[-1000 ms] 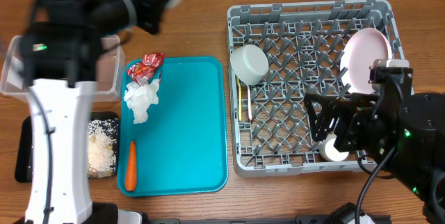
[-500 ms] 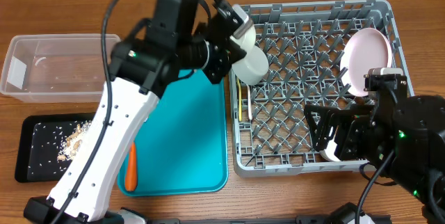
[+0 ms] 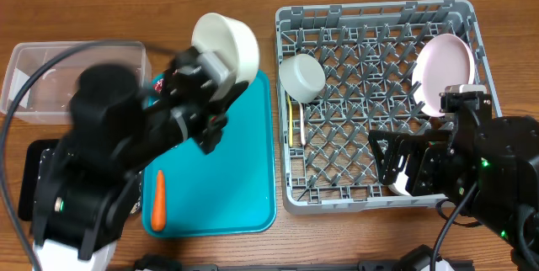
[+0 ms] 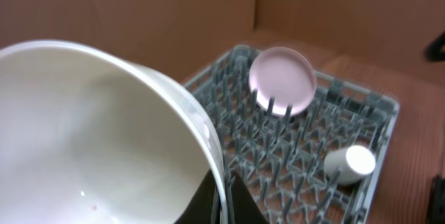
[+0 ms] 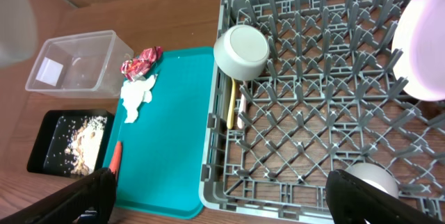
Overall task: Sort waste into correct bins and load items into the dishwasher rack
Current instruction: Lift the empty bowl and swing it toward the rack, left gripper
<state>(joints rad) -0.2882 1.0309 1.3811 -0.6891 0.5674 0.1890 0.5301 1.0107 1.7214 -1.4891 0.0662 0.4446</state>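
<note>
My left gripper (image 3: pixel 215 76) is shut on the rim of the white bowl (image 3: pixel 225 42) and holds it high above the teal tray's far edge. In the left wrist view the bowl (image 4: pixel 90 133) fills the left, with the gripper (image 4: pixel 222 202) pinching its rim. The grey bowl (image 3: pixel 301 77), yellow and pale pink utensils (image 3: pixel 295 124) and pink plate (image 3: pixel 444 71) sit in the dishwasher rack (image 3: pixel 379 18). My right gripper (image 3: pixel 402 166) is open and empty over the rack's front right; it also shows in the right wrist view (image 5: pixel 222 210). The carrot (image 5: pixel 115 156), napkin (image 5: pixel 137 93) and red wrapper (image 5: pixel 141 62) lie on the teal tray.
The clear tub (image 5: pixel 76 64) stands at the far left, and the black tray (image 5: pixel 49 123) in front of it holds beige scraps (image 5: pixel 85 139). The teal tray (image 3: pixel 244 170) lies beside the rack. A small white cup (image 5: pixel 372 179) lies in the rack's front right corner.
My left arm has swung with the white bowl from the far left to the rack's left edge, then back over the teal tray. The right arm has barely moved.
</note>
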